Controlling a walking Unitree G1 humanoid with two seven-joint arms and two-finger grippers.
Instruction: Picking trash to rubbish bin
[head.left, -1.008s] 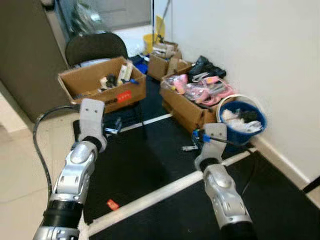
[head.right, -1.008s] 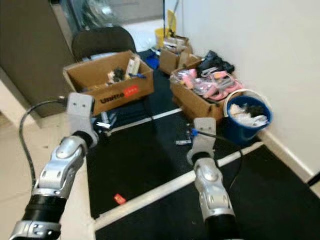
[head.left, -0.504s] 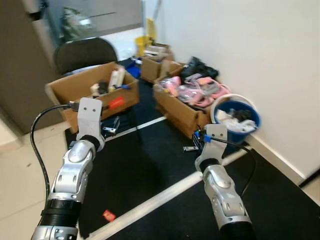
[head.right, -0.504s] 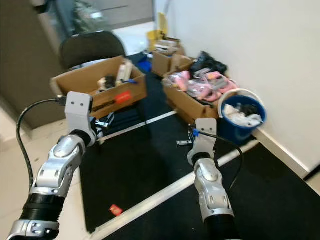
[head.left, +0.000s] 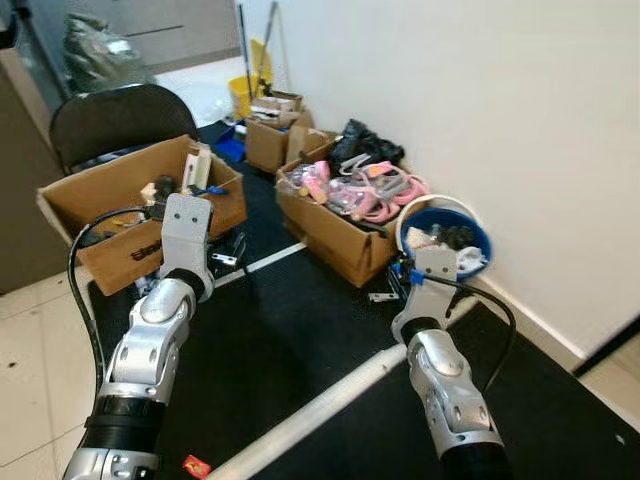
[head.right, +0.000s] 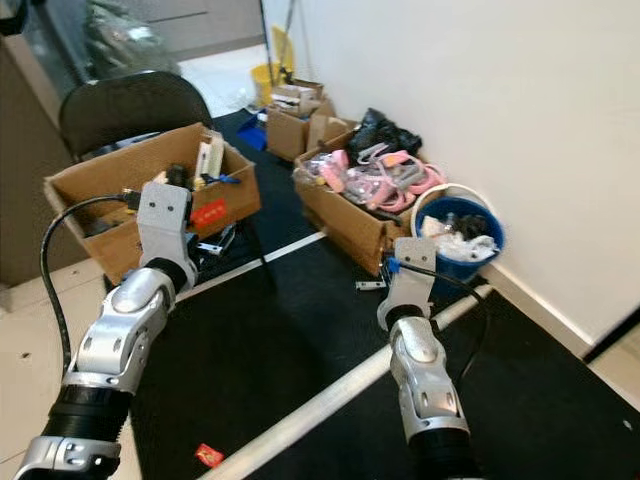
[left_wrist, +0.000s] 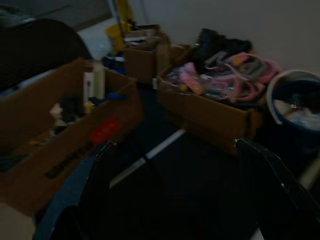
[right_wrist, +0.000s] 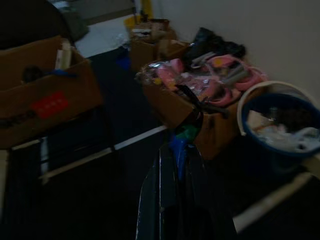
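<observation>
Head views first: you have both arms raised over a black mat crossed by a white strip; the left hand sits near the big box at left, the right hand points toward the blue bin, which stands against the white wall and already holds white and dark scraps; beside the bin is a second box heaped with pink items, and smaller boxes and a yellow bucket lie farther along the wall; a dark chair stands behind the big box; a small red scrap lies on the mat close to the left arm's base, well apart from the bin; the small grey bit there is part of the right hand.

Left wrist view, dim: you see the left hand's two fingers spread wide apart with nothing between them; beyond them the big box, the pink items and the bin.

Right wrist view, also dark: the right hand's fingers are pressed together on a small green and blue piece at their tips; the bin sits ahead and to one side, not yet under the hand.
</observation>
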